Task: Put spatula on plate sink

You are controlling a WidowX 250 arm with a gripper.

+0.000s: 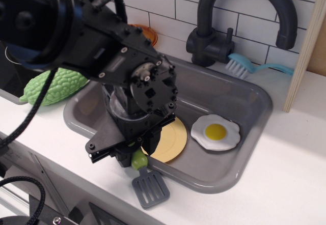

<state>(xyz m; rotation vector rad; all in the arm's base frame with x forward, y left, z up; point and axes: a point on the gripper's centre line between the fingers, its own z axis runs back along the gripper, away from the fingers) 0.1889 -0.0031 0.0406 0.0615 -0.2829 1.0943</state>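
The spatula lies across the front rim of the grey sink (239, 176). Its grey slotted blade (150, 188) rests on the white counter, and a short piece of its light-green handle (138, 160) shows. My black gripper (137, 153) is down over the handle, with one finger on each side of it. The gripper body hides whether the fingers press on it. The mustard-yellow plate (173, 139) lies in the sink just behind the gripper, partly covered by it.
A toy fried egg (216, 132) lies in the sink right of the plate. A black faucet (214, 36) and a teal brush (254, 67) are at the back. A green bumpy vegetable (53, 86) lies left of the sink, and an orange dish (145, 32) sits behind the arm.
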